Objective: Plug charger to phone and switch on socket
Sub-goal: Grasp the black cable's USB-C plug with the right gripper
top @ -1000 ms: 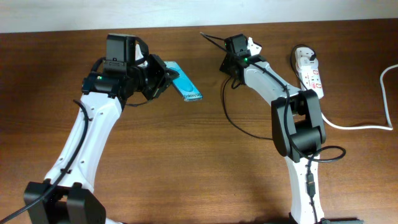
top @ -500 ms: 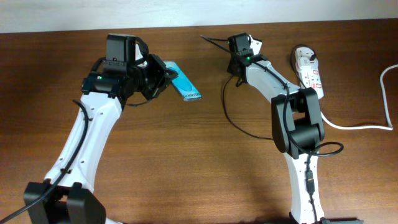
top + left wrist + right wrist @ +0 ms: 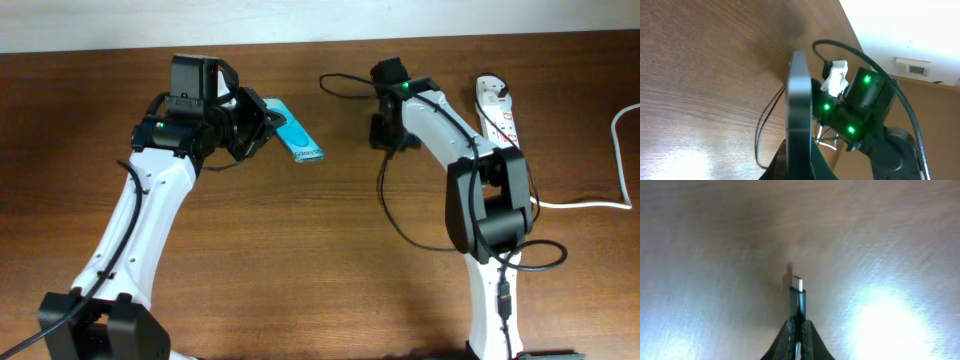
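Right pincer (image 3: pixel 797 326): one charger (image 3: pixel 797 297); left pincer (image 3: pixel 265 120): one phone (image 3: pixel 799 110).

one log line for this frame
left gripper: shut on flat cyan-screened phone | right gripper: shut on thin black charger cable, tip clear of phone | white red-switched power strip: ungripped

Brown wood-grain table (image 3: pixel 300 260), white wall (image 3: pixel 100 20) behind, bright glare

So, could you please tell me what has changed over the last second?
The right tool, shut on the charger, turned at the wrist and shifted slightly toward the near side. The cable that jutted toward the far left now curls in a loop. The left tool holding the phone and the socket stayed put.
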`<state>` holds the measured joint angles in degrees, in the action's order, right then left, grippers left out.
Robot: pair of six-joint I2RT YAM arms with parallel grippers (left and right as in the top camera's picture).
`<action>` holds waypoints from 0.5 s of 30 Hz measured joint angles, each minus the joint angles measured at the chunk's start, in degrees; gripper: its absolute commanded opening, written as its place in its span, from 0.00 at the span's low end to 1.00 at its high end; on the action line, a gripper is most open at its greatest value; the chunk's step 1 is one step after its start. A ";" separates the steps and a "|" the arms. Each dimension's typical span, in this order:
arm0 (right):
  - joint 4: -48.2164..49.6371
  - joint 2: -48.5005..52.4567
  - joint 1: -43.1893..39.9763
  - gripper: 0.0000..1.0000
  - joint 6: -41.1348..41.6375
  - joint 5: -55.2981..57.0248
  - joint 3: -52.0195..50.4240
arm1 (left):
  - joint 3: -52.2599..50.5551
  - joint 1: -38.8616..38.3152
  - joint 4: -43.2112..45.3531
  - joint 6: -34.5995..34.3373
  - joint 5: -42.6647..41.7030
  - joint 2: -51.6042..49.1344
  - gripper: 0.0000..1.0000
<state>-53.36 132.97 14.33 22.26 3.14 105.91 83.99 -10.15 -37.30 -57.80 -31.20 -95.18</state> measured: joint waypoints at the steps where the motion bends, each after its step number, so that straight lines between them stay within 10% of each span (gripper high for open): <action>1: -1.84 -0.17 -0.11 0.04 -1.20 -2.91 0.00 | 0.00 0.00 0.00 0.00 -0.02 0.00 0.00; 9: -17.49 -0.35 -1.29 0.06 -10.51 -12.26 -0.17 | 0.00 0.00 0.00 0.00 0.00 0.00 0.00; 12: -15.61 -0.35 -1.29 0.68 -10.93 -11.87 -0.17 | 0.00 0.00 0.00 0.00 0.00 0.00 0.00; 15: -13.29 -0.35 -1.29 0.71 -10.49 -11.63 -0.20 | 0.00 0.00 0.00 0.00 0.00 0.00 0.00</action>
<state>-66.65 132.62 13.04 11.77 -8.49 105.71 83.99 -10.15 -37.30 -57.80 -31.20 -95.18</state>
